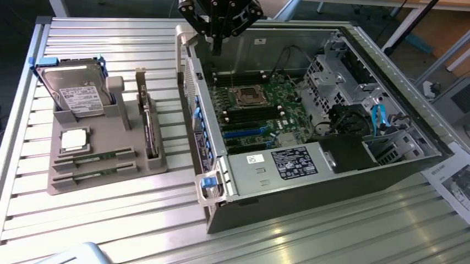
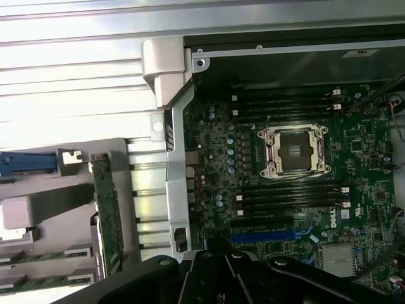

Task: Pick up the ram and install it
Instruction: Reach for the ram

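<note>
Hovering closed, the gripper (image 1: 217, 49) overlooks the "DELL"-lettered motherboard (image 2: 367, 158).

Slatted metal table (image 1: 110, 220) carries grey parts holder (image 1: 110, 135) & open PC case (image 1: 309, 192).

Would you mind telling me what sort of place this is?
Probably a robotics lab or test bench for computer assembly: an open computer case lies on a slatted metal table, a grey holder carries a hard drive, and a robot hand hangs above.
</note>
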Tool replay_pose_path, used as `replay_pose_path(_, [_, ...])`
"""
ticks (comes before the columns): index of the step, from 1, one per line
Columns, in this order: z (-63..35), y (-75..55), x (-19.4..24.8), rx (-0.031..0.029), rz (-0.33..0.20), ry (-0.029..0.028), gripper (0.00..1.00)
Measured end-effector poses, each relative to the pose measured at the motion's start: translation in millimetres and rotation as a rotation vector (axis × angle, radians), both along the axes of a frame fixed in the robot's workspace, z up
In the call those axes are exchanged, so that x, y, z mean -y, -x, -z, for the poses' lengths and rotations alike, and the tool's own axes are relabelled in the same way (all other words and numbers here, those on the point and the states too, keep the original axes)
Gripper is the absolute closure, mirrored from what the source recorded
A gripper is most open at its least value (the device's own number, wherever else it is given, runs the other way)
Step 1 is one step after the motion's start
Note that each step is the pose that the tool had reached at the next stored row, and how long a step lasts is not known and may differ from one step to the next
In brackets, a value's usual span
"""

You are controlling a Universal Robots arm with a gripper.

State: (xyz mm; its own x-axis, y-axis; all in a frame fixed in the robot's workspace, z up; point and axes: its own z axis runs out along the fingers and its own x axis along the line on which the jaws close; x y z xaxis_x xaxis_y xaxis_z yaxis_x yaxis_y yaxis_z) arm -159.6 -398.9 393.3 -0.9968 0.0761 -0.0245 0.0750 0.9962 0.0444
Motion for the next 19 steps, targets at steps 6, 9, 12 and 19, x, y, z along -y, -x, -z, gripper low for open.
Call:
replay_pose_path(6, [0.0, 6.6, 0.0, 0.0000, 0.000, 0.0000, 0.90])
replay_pose_path(9, [0.0, 10.4, 0.0, 0.0000, 0.000, 0.0000, 0.90])
replay_pose_path(12, [0.0, 13.9, 0.0, -0.0001, 0.000, 0.0001, 0.90])
replay_pose_path(19, [0.0, 23.4, 0.0, -0.0001, 0.000, 0.0001, 0.90])
